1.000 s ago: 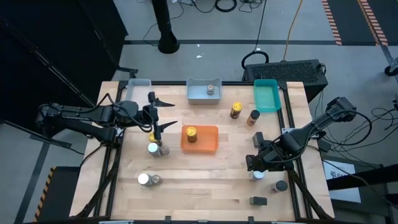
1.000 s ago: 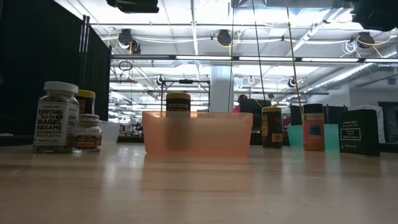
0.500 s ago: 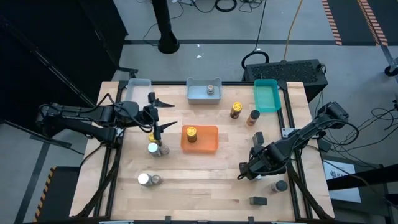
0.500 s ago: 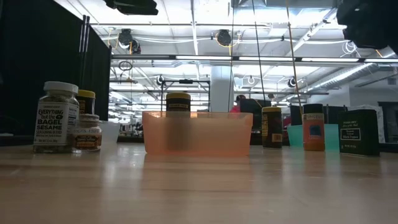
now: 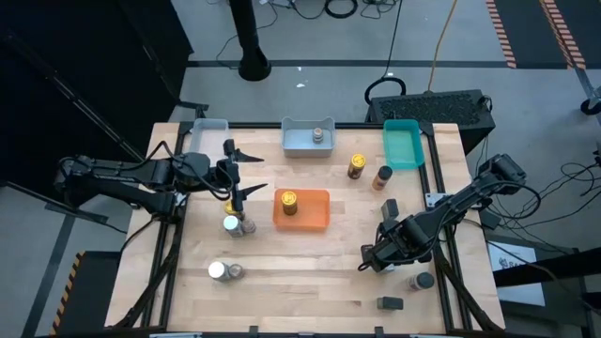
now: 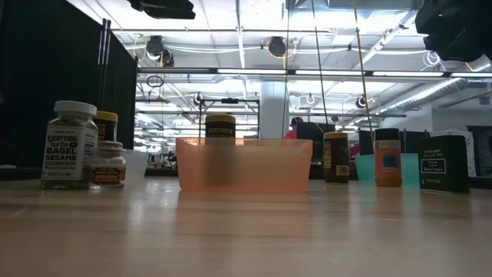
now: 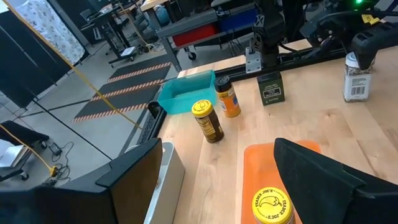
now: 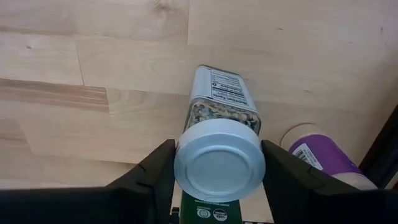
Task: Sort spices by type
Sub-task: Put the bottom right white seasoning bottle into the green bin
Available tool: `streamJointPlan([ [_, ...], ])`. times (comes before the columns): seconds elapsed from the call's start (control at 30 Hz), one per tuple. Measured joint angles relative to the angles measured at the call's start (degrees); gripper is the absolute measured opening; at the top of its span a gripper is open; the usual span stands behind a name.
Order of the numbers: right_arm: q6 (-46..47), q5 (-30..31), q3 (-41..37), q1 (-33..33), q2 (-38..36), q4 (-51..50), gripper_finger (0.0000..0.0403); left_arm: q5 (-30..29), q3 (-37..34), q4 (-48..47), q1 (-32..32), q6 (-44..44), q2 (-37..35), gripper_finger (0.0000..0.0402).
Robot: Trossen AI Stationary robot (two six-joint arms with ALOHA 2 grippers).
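left end effector (image 5: 246, 174): fingers spread, raised | right end effector (image 5: 374, 257): low, fingers apart

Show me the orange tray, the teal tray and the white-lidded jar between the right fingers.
orange tray (image 5: 315, 217): high view, bare floor beside its jar.
teal tray (image 5: 402, 145): high view, middle of its floor.
white-lidded jar (image 8: 219, 164): right wrist view, top of its lid.

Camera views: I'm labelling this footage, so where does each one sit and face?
High: overhead, straight down on the wooden table; both arms show.
Low: table height, level across to the translucent orange plastic tray; an arm's dark underside at top.
Left wrist: over the same tray; own dark finger shows.
Right wrist: down on a white-lidded clear spice jar between its jaws.
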Motion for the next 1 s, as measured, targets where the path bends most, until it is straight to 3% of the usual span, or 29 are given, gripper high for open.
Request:
streamJointPlan([
  [0.2,-1.39,-0.30,1.89,-0.87,-0.63,-1.29,0.0170,0.00,0.00,-0.02,-0.01,0.00,0.00,0.0316],
  [0.43,-13.89,2.60,20.19,-9.72,-0.47,-18.29,0.0170,0.00,0.00,0.22,-0.01,0.00,0.00,0.0316],
  [0.7,-46.75,8.71,39.12,-33.55,2.47,-30.30,0.0170,0.00,0.01,0.46,-0.01,0.04,0.00,0.0316],
  [1.0,-79.03,8.85,44.89,-62.75,8.18,-30.98,0.0170,0.00,0.02,0.15,-0.01,0.04,0.00,0.0316],
])
